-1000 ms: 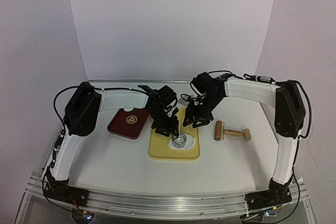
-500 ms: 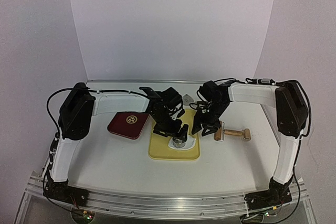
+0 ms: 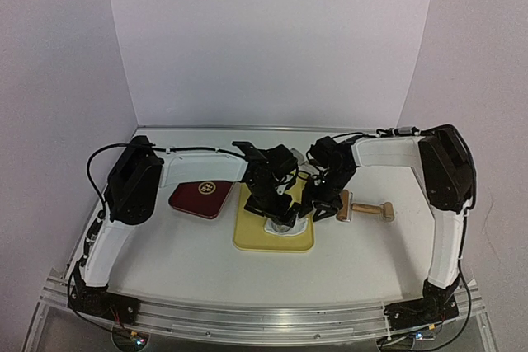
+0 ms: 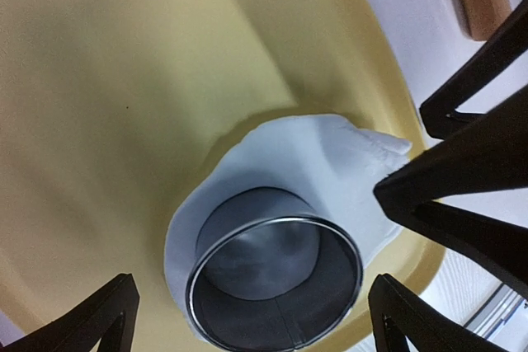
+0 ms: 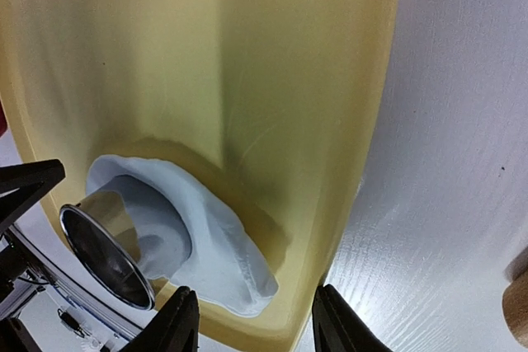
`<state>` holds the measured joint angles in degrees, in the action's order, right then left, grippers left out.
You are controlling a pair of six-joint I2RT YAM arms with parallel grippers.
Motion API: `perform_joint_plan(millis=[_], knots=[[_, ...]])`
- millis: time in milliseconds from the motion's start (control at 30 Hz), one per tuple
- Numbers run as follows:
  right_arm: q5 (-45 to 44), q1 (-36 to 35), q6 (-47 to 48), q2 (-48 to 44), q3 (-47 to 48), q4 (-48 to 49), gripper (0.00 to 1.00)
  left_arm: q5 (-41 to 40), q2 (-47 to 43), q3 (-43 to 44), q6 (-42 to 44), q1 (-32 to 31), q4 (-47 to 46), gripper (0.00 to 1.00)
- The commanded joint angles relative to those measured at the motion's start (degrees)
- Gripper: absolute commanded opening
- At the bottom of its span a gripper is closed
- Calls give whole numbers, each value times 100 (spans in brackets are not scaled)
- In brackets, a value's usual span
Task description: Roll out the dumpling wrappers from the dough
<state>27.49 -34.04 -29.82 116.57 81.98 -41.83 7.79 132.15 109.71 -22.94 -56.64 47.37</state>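
Evidently, the dough (image 4: 330, 171) lay as a thin sheet on the yellow board (image 4: 124, 80), toward the corner nearest the rolling pin (image 3: 365, 210), which rested apart on the tabletop (image 3: 181, 261). The ring cutter (image 5: 106, 255) stood upright on the sheet, so we judged the cutting step to be in hand. The left gripper (image 4: 252, 286) was spread wide, one finger on each side of the cutter and clear of its wall; this let the cutter stand free on the dough. The right gripper (image 5: 257, 319) hung partly spread at the sheet's outer edge, clamping nothing. We took its position as a means to steady the dough, though we could not tell whether its tips pressed down. No dumpling wrappers lay free in view.
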Motion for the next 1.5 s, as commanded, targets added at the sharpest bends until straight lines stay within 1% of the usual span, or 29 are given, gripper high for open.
perform_joint_plan(millis=[0,133,400,467,600,700,800,867,967,1200,1300,1467], knots=[[103,3,-120,94,-89,186,47,-224,40,155,44,-18,117,95],[196,3,-186,177,-139,292,45,-116,90,114,106,-18,12,88],[476,3,-325,320,-217,493,43,-62,181,123,303,-20,-75,87],[488,3,-363,277,-213,499,42,-87,200,142,327,-22,-36,83],[320,-1,-469,33,-225,483,42,-207,156,29,326,-22,2,70],[249,3,-528,-169,-248,476,41,-264,137,-55,308,-20,22,67],[257,2,-559,-345,-241,466,37,-233,119,-111,310,-22,10,64],[253,3,-561,-432,-215,470,37,-231,131,-112,321,-22,15,65],[249,3,-572,-412,-195,459,37,-280,136,-17,333,-22,89,72],[412,-7,-592,-374,-158,449,37,-446,-66,77,313,-22,120,82],[439,-7,-586,-272,-167,448,38,-579,-125,59,274,-24,122,83],[608,-62,-513,17,-127,448,37,-700,-183,15,208,-23,80,80]])
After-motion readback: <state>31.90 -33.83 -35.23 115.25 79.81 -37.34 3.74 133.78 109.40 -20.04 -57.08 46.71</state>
